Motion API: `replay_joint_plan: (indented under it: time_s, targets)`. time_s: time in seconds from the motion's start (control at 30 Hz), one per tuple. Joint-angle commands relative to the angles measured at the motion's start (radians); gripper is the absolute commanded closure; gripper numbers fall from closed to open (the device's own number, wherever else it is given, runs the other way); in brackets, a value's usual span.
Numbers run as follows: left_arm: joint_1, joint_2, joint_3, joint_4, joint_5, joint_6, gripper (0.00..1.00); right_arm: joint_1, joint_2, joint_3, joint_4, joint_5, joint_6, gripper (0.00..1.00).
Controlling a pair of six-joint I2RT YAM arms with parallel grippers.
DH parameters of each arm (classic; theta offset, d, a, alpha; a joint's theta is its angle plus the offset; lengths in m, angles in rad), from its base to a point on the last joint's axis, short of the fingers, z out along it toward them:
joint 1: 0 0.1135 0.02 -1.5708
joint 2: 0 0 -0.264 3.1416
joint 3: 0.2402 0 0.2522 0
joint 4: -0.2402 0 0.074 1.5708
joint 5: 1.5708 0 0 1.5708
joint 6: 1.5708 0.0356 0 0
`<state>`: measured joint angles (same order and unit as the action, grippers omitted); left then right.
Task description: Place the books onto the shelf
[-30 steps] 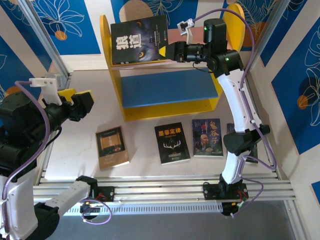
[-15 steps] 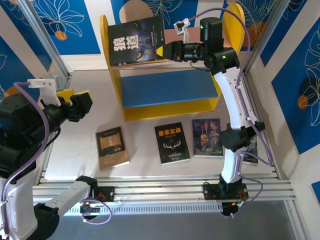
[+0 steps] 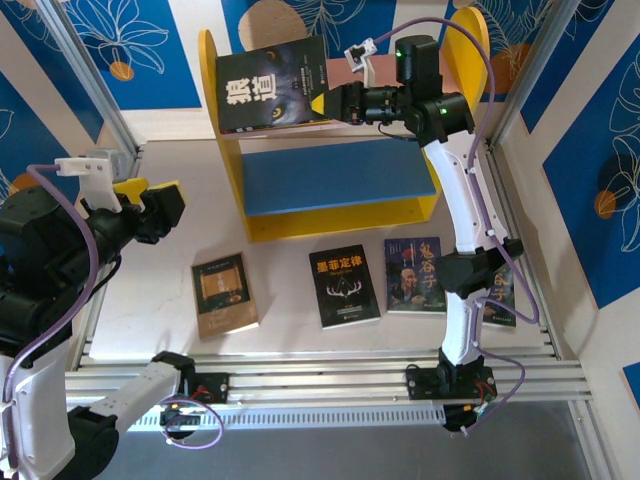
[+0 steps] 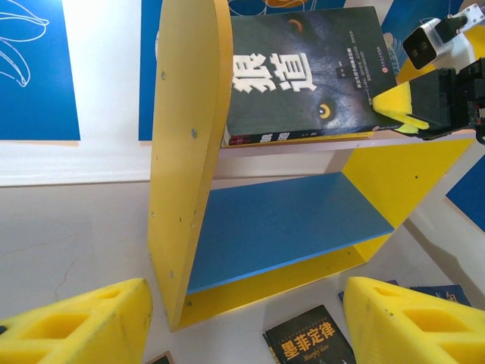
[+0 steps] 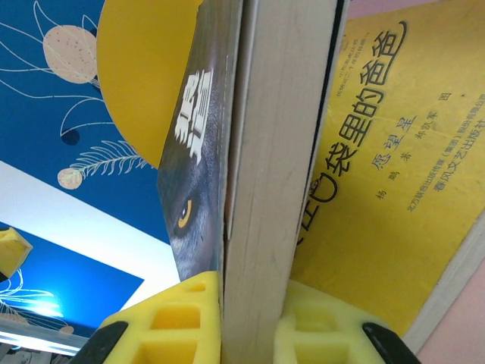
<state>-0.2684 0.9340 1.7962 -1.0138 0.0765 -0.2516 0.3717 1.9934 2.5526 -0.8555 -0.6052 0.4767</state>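
Right end effector (image 3: 322,103) clamps book (image 3: 272,85) edge.

Lighting is bright, even and diffuse; the white table (image 3: 280,270) carries only faint, soft shadows beside the shelf (image 3: 340,180). The overhead view is sharp throughout. In the right wrist view the book (image 5: 265,152) close to the lens is slightly soft, and glare bleaches the blue wall panel (image 5: 30,309) at lower left.
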Motion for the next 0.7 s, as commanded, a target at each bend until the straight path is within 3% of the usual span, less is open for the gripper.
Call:
replay_joint_plan:
  time_s: [0.0,0.23,0.67]
  targets:
    - [0.009,-0.01,0.002,-0.008,-0.004,0.02,0.32,0.007,0.004,0.044,0.016,0.009,-0.026,0.83]
    - [0.011,-0.012,-0.001,-0.007,-0.006,0.021,0.32,0.008,0.004,0.043,0.011,0.035,-0.038,0.73]
    - [0.011,-0.016,-0.001,-0.012,-0.014,0.027,0.32,0.01,-0.001,0.052,-0.002,0.095,-0.054,0.66]
